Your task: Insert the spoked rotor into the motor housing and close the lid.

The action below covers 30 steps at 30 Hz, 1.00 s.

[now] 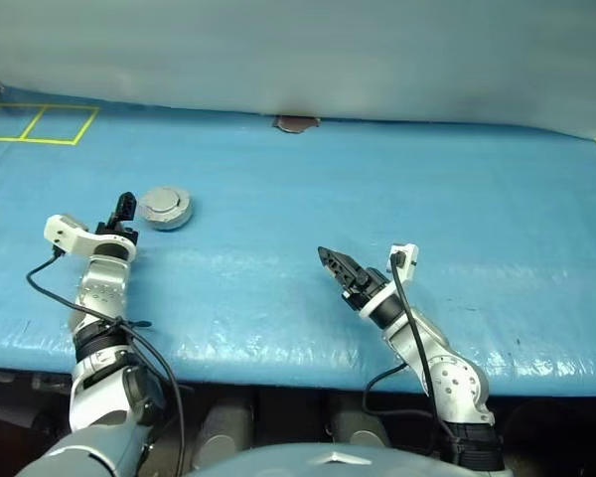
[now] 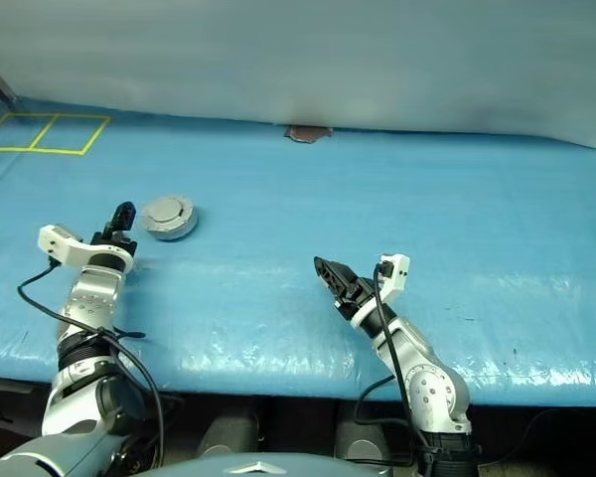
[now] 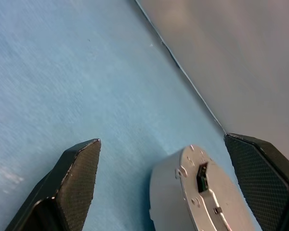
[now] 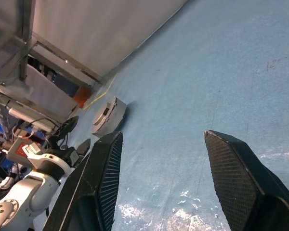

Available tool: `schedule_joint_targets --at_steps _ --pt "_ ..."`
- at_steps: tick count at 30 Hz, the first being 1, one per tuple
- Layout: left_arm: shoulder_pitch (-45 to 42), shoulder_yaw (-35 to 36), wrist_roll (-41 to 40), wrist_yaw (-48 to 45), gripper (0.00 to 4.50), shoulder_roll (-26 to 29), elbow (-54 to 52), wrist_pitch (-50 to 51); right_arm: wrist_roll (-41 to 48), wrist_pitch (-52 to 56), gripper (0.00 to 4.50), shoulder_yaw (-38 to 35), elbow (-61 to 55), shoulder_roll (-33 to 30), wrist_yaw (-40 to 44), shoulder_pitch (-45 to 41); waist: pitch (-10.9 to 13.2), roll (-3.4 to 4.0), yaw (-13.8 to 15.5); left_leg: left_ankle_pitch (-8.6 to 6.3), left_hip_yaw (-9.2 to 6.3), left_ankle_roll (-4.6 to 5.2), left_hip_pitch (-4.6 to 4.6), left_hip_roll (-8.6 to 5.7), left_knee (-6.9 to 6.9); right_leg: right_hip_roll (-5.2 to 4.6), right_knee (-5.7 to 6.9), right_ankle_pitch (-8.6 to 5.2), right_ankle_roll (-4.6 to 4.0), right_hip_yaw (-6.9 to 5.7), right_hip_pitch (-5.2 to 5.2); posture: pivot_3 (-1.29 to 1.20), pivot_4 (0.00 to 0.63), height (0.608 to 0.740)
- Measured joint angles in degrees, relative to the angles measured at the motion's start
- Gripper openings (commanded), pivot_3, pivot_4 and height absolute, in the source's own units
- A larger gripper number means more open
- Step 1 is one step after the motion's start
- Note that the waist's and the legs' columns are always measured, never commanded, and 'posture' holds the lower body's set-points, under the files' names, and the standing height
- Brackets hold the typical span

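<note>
Motor housing [image 1: 166,208] sits closed on the blue counter [image 1: 377,199] in the left-middle of the head view, its plain grey lid [image 1: 163,202] on top. Just left of it, the left gripper [image 1: 125,207] has its jaws spread wide and empty. Judging by this, the lid is shut; backing away cleanly without nudging it matters now. The left wrist view shows small fittings on the lid. The right gripper [image 1: 334,262], centre frame, has its jaws apart, empty.

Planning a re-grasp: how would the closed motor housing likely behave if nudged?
The motor housing looks like rigid metal, probably heavy for its size. Lying flat on the blue table cover, it should slide, not roll. Smooth sides may slip between tool pads.
</note>
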Motion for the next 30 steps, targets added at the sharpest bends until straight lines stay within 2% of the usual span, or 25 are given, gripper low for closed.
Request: schedule_joint_targets --at_steps 3,6,10,14,20,25,28,30 --pt "1.6 -2.5 1.4 -3.4 4.46 0.4 -3.4 0.2 -1.4 -1.2 2.85 0.3 0.0 -0.2 1.5 0.0 0.0 0.00 0.3 0.00 0.00 0.00 0.00 -0.01 0.00 0.00 -0.02 0.01 -0.01 0.00 0.01 0.00 0.150 0.740" --pt "5.1 -8.3 2.2 -12.0 4.46 1.0 -9.8 0.4 -6.2 -6.0 2.85 2.7 -1.2 -1.9 5.9 1.4 0.0 0.01 0.2 0.00 0.03 -0.01 -0.01 -0.01 -0.04 -0.01 -0.03 0.01 -0.07 0.01 0.00 0.00 0.150 0.740" --pt "9.2 -16.5 4.1 -23.9 4.46 2.2 -19.6 0.0 -13.8 -13.5 2.85 5.8 -3.0 -5.9 12.3 3.1 0.0 0.03 0.0 0.01 0.04 -0.02 0.01 0.03 -0.06 -0.01 -0.03 -0.01 -0.19 0.01 -0.02 0.00 0.150 0.740" --pt "12.2 -26.6 8.7 -33.2 4.46 7.1 -28.2 0.2 -19.4 -16.5 2.85 6.1 -3.1 -12.2 15.2 4.0 0.0 0.08 -0.1 0.01 0.10 -0.02 0.05 0.03 -0.06 -0.03 -0.02 -0.22 -0.38 0.03 -0.01 0.00 0.150 0.740" --pt "13.2 -38.5 16.3 -40.0 4.46 8.7 -32.3 -0.6 -22.1 -17.2 2.85 3.2 -2.9 -16.1 15.9 4.1 -0.1 0.11 0.2 0.01 0.14 -0.02 0.08 0.07 -0.06 -0.05 -0.03 -0.29 -0.31 0.03 -0.01 0.00 0.150 0.740" --pt "14.1 -43.7 22.6 -43.5 4.46 11.4 -31.7 -3.3 -23.4 -17.2 2.85 0.5 -2.9 -17.7 15.2 4.6 -0.1 0.13 0.3 0.01 0.14 -0.01 0.08 0.07 -0.11 -0.06 -0.02 -0.30 -0.33 0.02 -0.04 0.00 0.150 0.740" --pt "14.9 -46.5 25.9 -45.5 4.50 12.0 -30.8 -4.9 -24.1 -17.2 3.40 0.1 -2.9 -18.7 15.5 5.3 -0.1 0.12 0.5 0.01 0.15 -0.01 0.06 0.06 -0.10 -0.09 -0.04 -0.31 -0.32 0.02 -0.03 0.00 0.150 0.740" --pt "15.6 -48.4 27.8 -46.3 4.50 12.2 -30.1 -6.4 -25.3 -16.9 4.02 0.3 -2.9 -20.2 15.9 6.1 -0.1 0.13 0.7 0.01 0.15 0.00 0.06 0.05 -0.09 -0.11 -0.04 -0.31 -0.32 0.01 -0.03 0.00 0.150 0.740"
